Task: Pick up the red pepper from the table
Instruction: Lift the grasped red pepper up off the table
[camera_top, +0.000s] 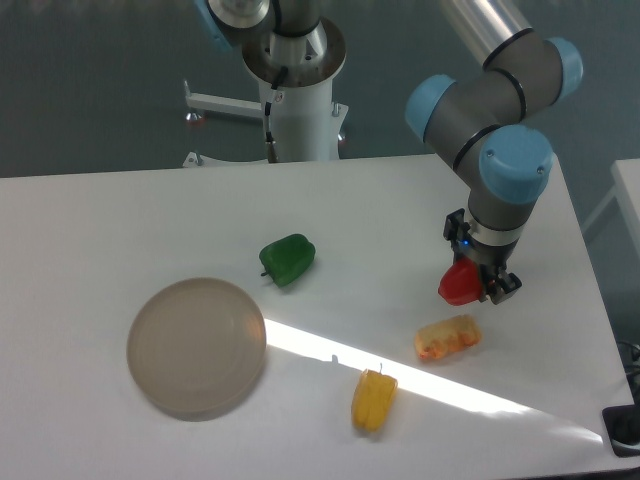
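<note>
The gripper (478, 285) is closed around the red pepper (459, 285), holding it above the table (120, 220), near the right edge. An orange-yellow food item (448, 338) lies just below the held pepper. The green pepper (288, 259) lies near the table centre. The yellow pepper (373, 400) lies near the front edge. A round grey plate (197, 347) sits at left. No legible writing or labels appear.

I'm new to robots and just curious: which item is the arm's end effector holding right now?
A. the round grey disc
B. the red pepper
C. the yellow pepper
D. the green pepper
B: the red pepper sits clamped in the end effector, while the green pepper, yellow pepper and disc lie on the table.
</note>
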